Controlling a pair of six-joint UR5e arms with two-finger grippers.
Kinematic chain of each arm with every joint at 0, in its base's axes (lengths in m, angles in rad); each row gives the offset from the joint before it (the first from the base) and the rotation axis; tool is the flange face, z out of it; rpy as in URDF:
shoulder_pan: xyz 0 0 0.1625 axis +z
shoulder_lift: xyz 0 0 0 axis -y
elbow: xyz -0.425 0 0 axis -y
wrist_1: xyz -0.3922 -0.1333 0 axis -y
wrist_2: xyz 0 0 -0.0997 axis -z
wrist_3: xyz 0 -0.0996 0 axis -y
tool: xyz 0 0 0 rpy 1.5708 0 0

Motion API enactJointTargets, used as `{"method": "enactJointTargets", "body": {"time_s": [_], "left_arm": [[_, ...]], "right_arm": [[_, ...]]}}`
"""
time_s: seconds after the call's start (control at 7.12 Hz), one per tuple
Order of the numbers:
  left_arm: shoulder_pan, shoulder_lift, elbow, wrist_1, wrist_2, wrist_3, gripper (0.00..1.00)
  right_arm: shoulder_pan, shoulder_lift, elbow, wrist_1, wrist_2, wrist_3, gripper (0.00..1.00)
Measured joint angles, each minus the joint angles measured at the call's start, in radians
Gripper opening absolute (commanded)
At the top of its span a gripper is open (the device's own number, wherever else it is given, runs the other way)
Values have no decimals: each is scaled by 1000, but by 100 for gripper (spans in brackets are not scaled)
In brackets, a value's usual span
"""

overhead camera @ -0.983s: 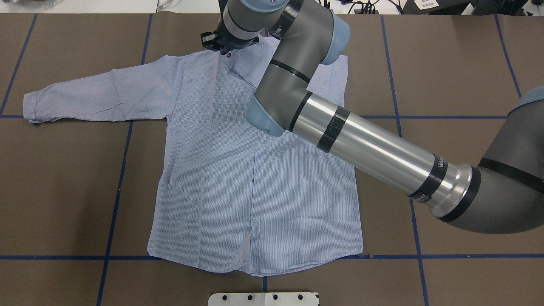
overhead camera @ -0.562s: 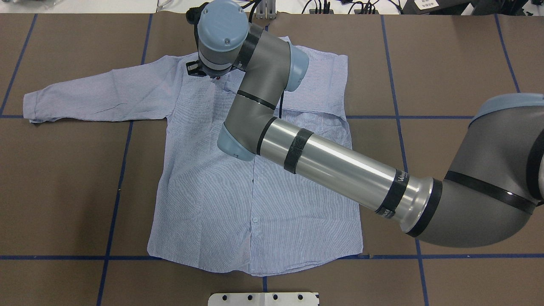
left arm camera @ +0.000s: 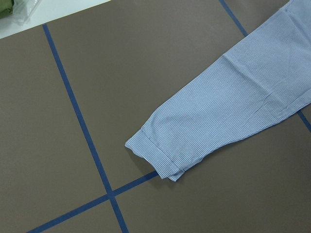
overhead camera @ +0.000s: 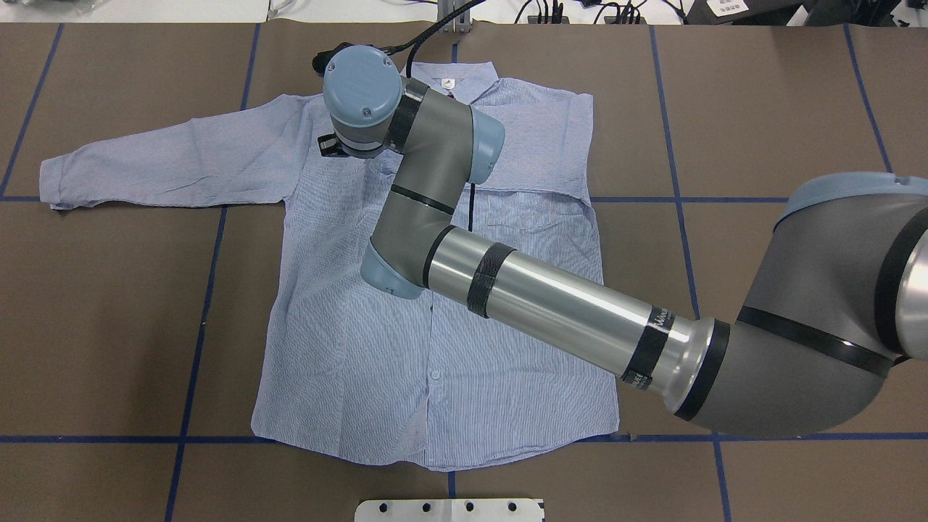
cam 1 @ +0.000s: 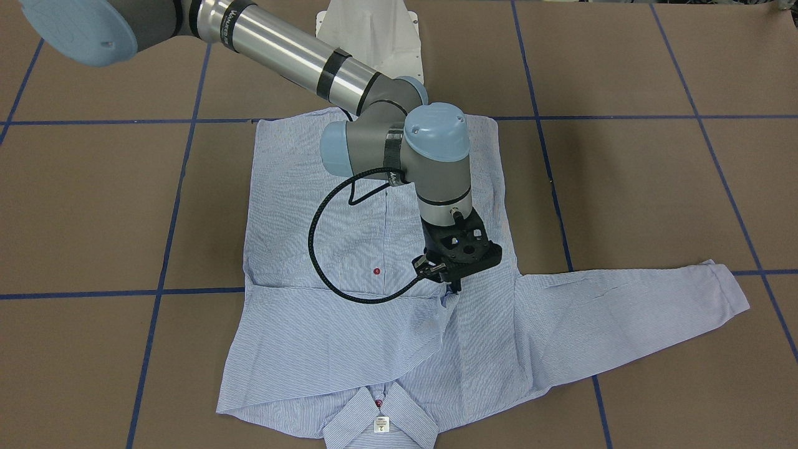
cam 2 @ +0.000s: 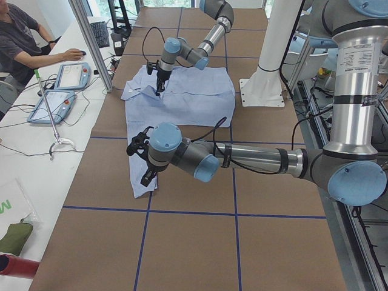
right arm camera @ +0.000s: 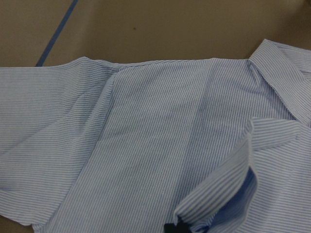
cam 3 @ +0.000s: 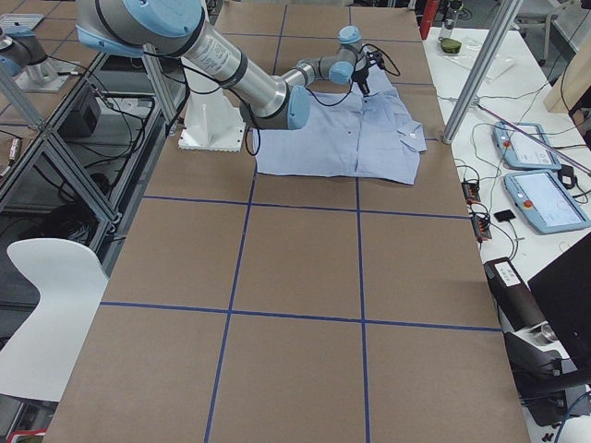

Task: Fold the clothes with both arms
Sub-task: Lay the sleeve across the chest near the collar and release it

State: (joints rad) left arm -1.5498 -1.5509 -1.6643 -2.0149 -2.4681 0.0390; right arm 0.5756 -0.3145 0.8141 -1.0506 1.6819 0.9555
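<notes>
Shirt [overhead camera: 406,348] in pale blue stripe lies front-up and spread on the brown table [overhead camera: 797,109], with its collar [cam 1: 380,415] at the edge farthest from the robot and its hem at the end opposite the collar. The right sleeve [overhead camera: 536,145] is already laid across the chest just below the collar. The right gripper [cam 1: 450,280], on the right arm [overhead camera: 551,304] that reaches over the body of the garment, is clamped on the right cuff [right arm camera: 214,194]. The wrist view shows that cuff pinched and lifted a little off the cloth, below the collar and slightly toward the robot's left of it. The left sleeve [overhead camera: 167,163] stretches straight out, well away from the collar, and the left cuff [left arm camera: 158,155] lies flat on the table beside a blue tape line [left arm camera: 82,126]. The left gripper [cam 2: 144,162] hovers over that far cuff and its jaws are wide apart. As I read it, the step in hand is folding the sleeves inward, with the right one nearly placed. Next, the right gripper would need to set its cuff down flat and let go without dragging the layer beneath. The left gripper would then need to descend, pinch the left cuff and carry it across toward the collar.
</notes>
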Motion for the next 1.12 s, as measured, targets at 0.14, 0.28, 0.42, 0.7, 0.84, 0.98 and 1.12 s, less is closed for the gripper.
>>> {"method": "enactJointTargets", "body": {"time_s": [0.14, 0.28, 0.42, 0.7, 0.84, 0.98, 1.12], "left_arm": [[0, -1, 0, 0, 0, -3, 100], [0, -1, -1, 1, 0, -10, 100], [0, -2, -1, 0, -1, -21, 100], [8, -5, -1, -10, 2, -95, 100], [30, -7, 0, -15, 5, -137, 100], [71, -9, 2, -35, 18, -202, 100], [115, -10, 14, -95, 52, -302, 100]], "right_arm": [[-12, 4, 0, 15, -21, 0, 99], [-32, 7, 1, 24, -61, 2, 99], [-46, 8, 5, 27, -90, 7, 99], [-51, 9, 43, 24, -104, 73, 99], [-48, 9, 93, -7, -95, 126, 99], [-37, 7, 165, -95, -67, 159, 99], [-14, 1, 245, -215, -12, 172, 99]]}}
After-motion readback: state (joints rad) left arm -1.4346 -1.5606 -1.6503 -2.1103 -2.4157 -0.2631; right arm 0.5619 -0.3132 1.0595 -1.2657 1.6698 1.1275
